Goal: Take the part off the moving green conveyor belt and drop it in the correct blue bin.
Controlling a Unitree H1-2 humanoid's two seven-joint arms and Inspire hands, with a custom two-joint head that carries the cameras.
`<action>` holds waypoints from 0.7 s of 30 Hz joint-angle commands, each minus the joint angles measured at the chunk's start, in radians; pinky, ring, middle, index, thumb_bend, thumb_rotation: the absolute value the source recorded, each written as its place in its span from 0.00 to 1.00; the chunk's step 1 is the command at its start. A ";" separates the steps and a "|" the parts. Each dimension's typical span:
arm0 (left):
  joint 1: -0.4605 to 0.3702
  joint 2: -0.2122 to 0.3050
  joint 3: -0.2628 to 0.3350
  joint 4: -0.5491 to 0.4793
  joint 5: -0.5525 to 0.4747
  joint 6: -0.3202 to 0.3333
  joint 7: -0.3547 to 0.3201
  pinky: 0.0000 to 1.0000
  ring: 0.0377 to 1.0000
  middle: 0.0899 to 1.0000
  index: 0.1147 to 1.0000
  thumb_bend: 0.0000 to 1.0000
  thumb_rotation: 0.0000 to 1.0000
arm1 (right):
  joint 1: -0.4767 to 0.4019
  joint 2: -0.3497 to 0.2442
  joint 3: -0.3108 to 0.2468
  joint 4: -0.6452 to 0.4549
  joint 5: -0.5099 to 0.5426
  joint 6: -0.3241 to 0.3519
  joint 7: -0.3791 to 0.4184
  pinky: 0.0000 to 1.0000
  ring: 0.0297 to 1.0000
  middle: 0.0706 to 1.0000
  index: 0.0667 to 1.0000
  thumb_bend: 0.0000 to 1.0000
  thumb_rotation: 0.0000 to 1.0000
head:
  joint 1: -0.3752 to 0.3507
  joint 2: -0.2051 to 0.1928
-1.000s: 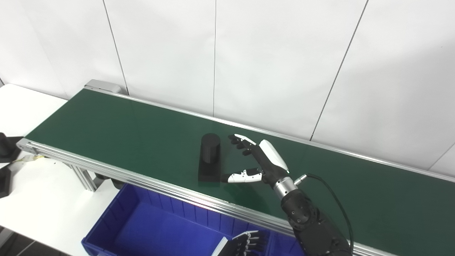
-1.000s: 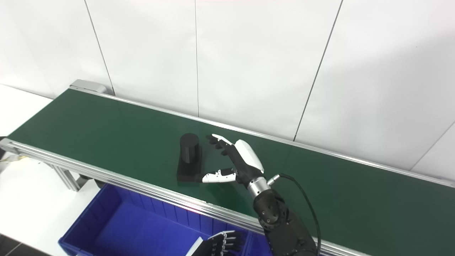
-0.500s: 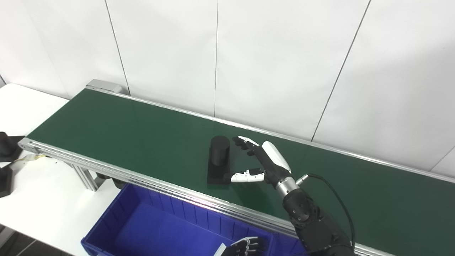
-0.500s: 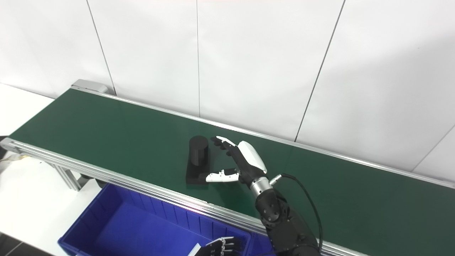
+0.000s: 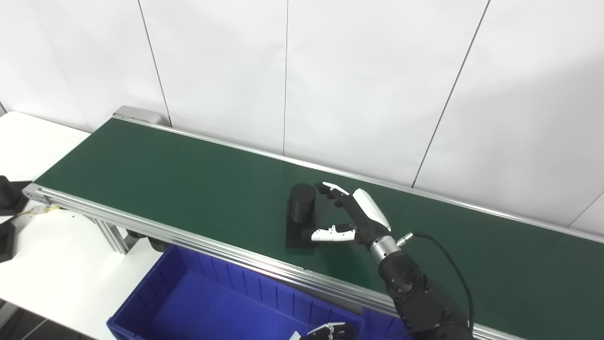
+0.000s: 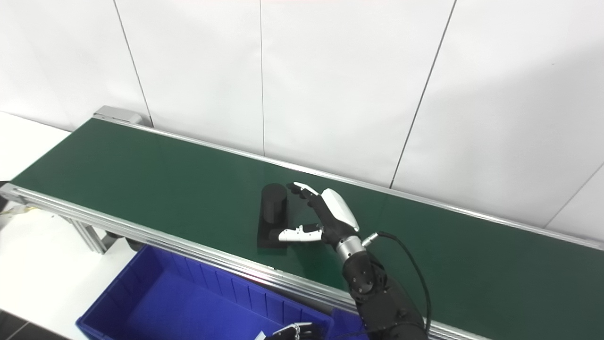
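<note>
A: Left to right. White worktop (image 5: 33, 141) at far left, a couple of dark objects at its edge, too cropped to identify. The long green conveyor belt (image 5: 155, 174) with aluminium side rails runs across the view. Below its near rail is the blue plastic bin (image 5: 212, 307) with a ribbed inner wall; the visible part looks empty.

B: Where's the part?

A: On the belt, about mid-length: black part, an upright cylinder on a flat rectangular base (image 5: 301, 215). It's upright and sits above and slightly right of the bin.

B: Hands?

A: Right hand (image 5: 351, 219) is at the part, spread, fingers (image 5: 330, 190) beside the top of the cylinder, white-tipped thumb (image 5: 325, 233) over the base on the near side. Nothing clenched on it yet; can't tell if anything touches. Left hand (image 5: 325, 333) only shows fingertips at the bottom edge over the bin; state not readable.

B: So which step?

A: Grasp, pre-closure by my read. Next: close fingers and thumb across the cylinder while tracking belt motion, lift clear, carry over the near rail, release in the bin. Risk: tipping the part if contact comes on one side first.
</note>
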 commanded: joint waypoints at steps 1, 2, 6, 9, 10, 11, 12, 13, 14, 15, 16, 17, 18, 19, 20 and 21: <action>0.003 -0.012 -0.019 -0.042 0.003 -0.040 -0.030 0.67 0.70 0.75 0.74 0.93 0.09 | -0.051 0.014 -0.014 -0.009 0.022 -0.008 -0.021 0.78 0.86 0.85 0.86 0.79 0.42 | -0.001 0.000; 0.007 -0.011 -0.019 -0.047 0.003 -0.040 -0.031 0.67 0.70 0.74 0.74 0.94 0.09 | -0.052 0.015 -0.019 -0.003 0.027 -0.009 -0.022 0.78 0.86 0.85 0.86 0.79 0.42 | -0.001 0.001; 0.020 -0.010 -0.019 -0.065 -0.001 -0.040 -0.040 0.66 0.70 0.74 0.74 0.94 0.11 | -0.051 0.015 -0.018 0.010 0.025 -0.016 -0.036 0.77 0.84 0.84 0.85 0.77 0.40 | -0.003 0.003; 0.031 -0.009 -0.019 -0.077 0.003 -0.040 -0.041 0.66 0.70 0.73 0.73 0.95 0.11 | -0.048 0.017 -0.024 0.017 0.035 -0.022 -0.041 0.77 0.84 0.83 0.84 0.77 0.38 | -0.005 0.003; 0.034 -0.009 -0.019 -0.082 0.005 -0.039 -0.042 0.66 0.70 0.73 0.73 0.95 0.10 | -0.047 0.017 -0.025 0.019 0.039 -0.023 -0.042 0.77 0.83 0.83 0.84 0.77 0.38 | -0.005 0.003; 0.038 -0.009 -0.018 -0.086 0.006 -0.039 -0.043 0.66 0.70 0.73 0.73 0.95 0.10 | -0.046 0.018 -0.026 0.020 0.040 -0.023 -0.044 0.77 0.83 0.82 0.84 0.76 0.37 | -0.005 0.004; 0.042 -0.009 -0.018 -0.090 0.007 -0.039 -0.046 0.66 0.70 0.73 0.73 0.95 0.10 | -0.047 0.017 -0.025 0.023 0.037 -0.023 -0.049 0.77 0.83 0.82 0.83 0.76 0.37 | -0.005 0.005; 0.046 -0.010 -0.017 -0.094 0.007 -0.039 -0.048 0.66 0.70 0.73 0.73 0.95 0.10 | -0.047 0.017 -0.024 0.026 0.035 -0.025 -0.054 0.76 0.83 0.82 0.83 0.76 0.36 | -0.005 0.005; 0.050 -0.009 -0.017 -0.100 0.008 -0.040 -0.050 0.66 0.70 0.73 0.73 0.96 0.10 | -0.047 0.018 -0.023 0.029 0.033 -0.026 -0.058 0.76 0.83 0.82 0.83 0.75 0.35 | -0.004 0.007; 0.054 -0.009 -0.017 -0.103 0.008 -0.040 -0.052 0.66 0.70 0.73 0.73 0.96 0.10 | -0.047 0.018 -0.022 0.032 0.031 -0.027 -0.064 0.76 0.83 0.82 0.83 0.75 0.34 | -0.004 0.007; 0.058 -0.008 -0.018 -0.108 0.007 -0.040 -0.054 0.66 0.70 0.73 0.74 0.95 0.10 | -0.047 0.019 -0.020 0.034 0.028 -0.030 -0.071 0.76 0.82 0.81 0.82 0.74 0.32 | -0.004 0.007; 0.060 -0.008 -0.019 -0.110 0.007 -0.040 -0.055 0.66 0.70 0.73 0.74 0.95 0.10 | -0.047 0.020 -0.019 0.038 0.027 -0.033 -0.078 0.76 0.82 0.81 0.82 0.74 0.30 | -0.005 0.008; 0.064 -0.007 -0.020 -0.114 0.006 -0.040 -0.057 0.65 0.70 0.74 0.74 0.94 0.09 | -0.046 0.021 -0.018 0.042 0.028 -0.038 -0.085 0.75 0.81 0.80 0.81 0.74 0.28 | -0.006 0.008; 0.067 -0.007 -0.021 -0.118 0.009 -0.040 -0.056 0.65 0.70 0.74 0.74 0.94 0.09 | -0.045 0.023 -0.019 0.047 0.030 -0.041 -0.093 0.75 0.81 0.80 0.80 0.74 0.27 | -0.006 0.009; 0.070 -0.006 -0.022 -0.121 0.013 -0.040 -0.054 0.65 0.69 0.74 0.74 0.94 0.09 | -0.045 0.025 -0.019 0.054 0.030 -0.045 -0.101 0.75 0.81 0.79 0.79 0.74 0.25 | -0.007 0.009; 0.073 -0.006 -0.022 -0.124 0.017 -0.040 -0.052 0.65 0.69 0.73 0.74 0.94 0.09 | -0.045 0.027 -0.018 0.059 0.030 -0.047 -0.109 0.75 0.80 0.79 0.79 0.74 0.24 | -0.007 0.010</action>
